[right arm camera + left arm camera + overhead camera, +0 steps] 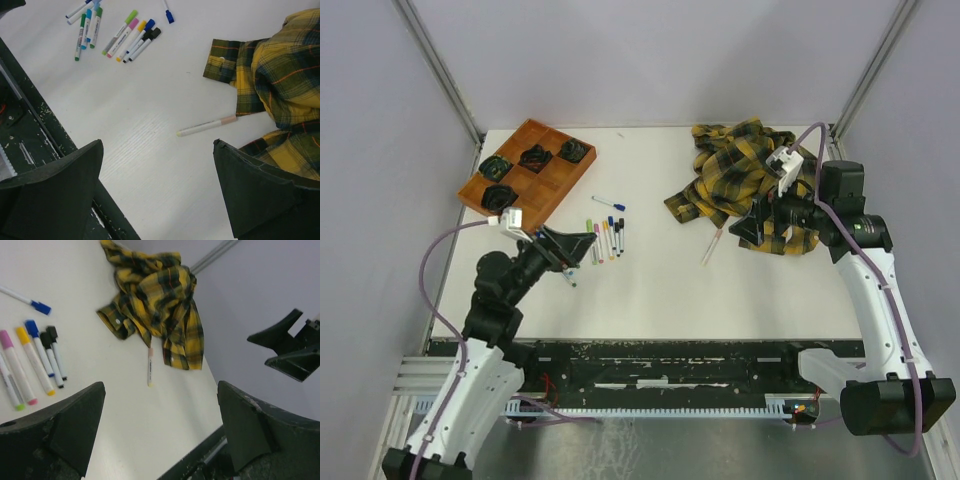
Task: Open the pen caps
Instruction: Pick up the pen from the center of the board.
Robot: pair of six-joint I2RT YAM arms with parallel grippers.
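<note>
Pen caps (608, 226) sit fitted on their markers (604, 243), which lie side by side left of the tabletop's (650, 290) middle. Green, pink, yellow, blue and black caps point toward the far edge. A few more markers, capped in green and teal, lie just left of that row, partly under the left gripper (565, 255). This claw hovers above them with its jaws wide and nothing between them.

1 blue-capped marker (609, 203) lies apart, nearer the far edge. Another marker (712, 245), its pale cap touching a sleeve, rests at the near edge of a crumpled yellow plaid shirt (740, 170). The shirt is heaped at the far right corner.

The right gripper (750, 222) hangs over the shirt's near side, its jaws also spread wide and holding nothing.

A wooden tray (548, 190) sits at the far left corner. Dark objects fill 4 of its compartments; what they are cannot be told.
</note>
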